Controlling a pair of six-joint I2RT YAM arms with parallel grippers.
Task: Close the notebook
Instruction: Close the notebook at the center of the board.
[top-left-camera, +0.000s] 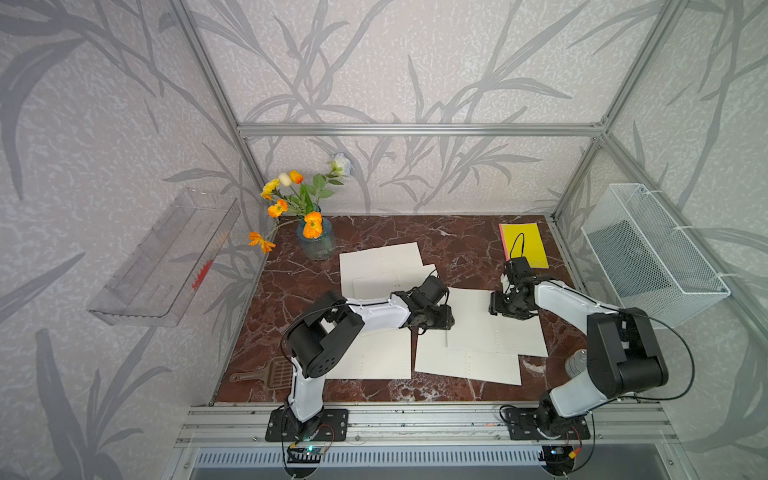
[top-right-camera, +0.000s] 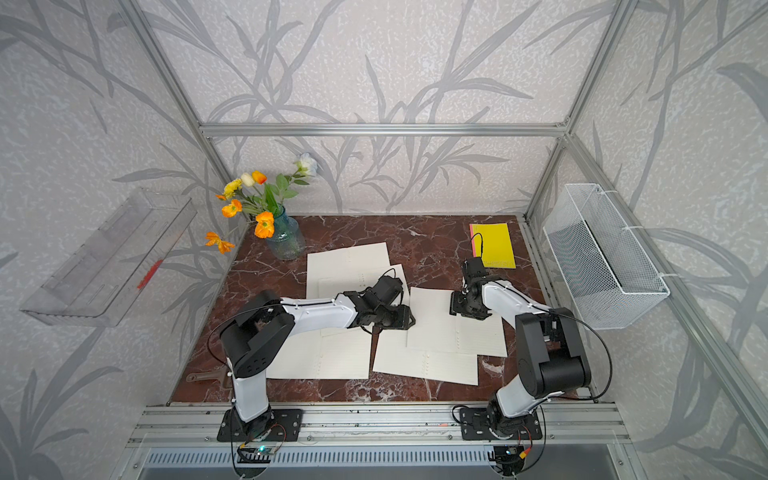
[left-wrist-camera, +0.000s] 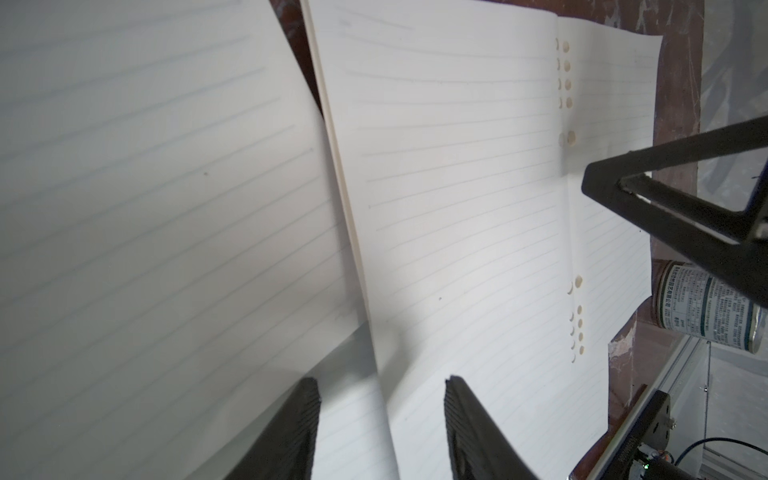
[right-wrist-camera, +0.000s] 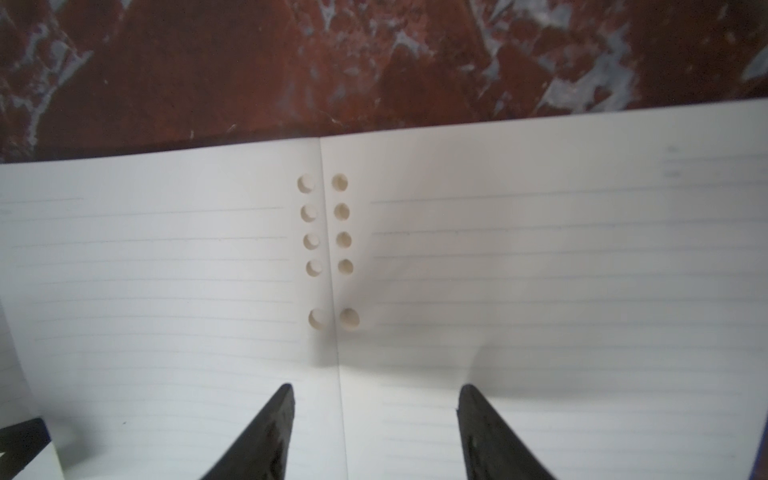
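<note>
Left gripper (left-wrist-camera: 380, 386): fingers (left-wrist-camera: 299, 428) moderately apart, nothing between them, over the left page edge of the open notebook (left-wrist-camera: 457, 208). Right gripper (right-wrist-camera: 374, 392): fingers (right-wrist-camera: 266, 436) likewise apart and empty, straddling that notebook's fold, just short of the punched holes (right-wrist-camera: 340, 212). We can't tell whether either set of tips touches the paper. The notebook lies flat, right of centre on the marble table (top-left-camera: 457, 245), overlapping a second open notebook (top-left-camera: 465, 365) toward the front. Yellow notebook (top-left-camera: 525, 245) lies closed in the far right corner. Can (left-wrist-camera: 706, 307) stands front right.
</note>
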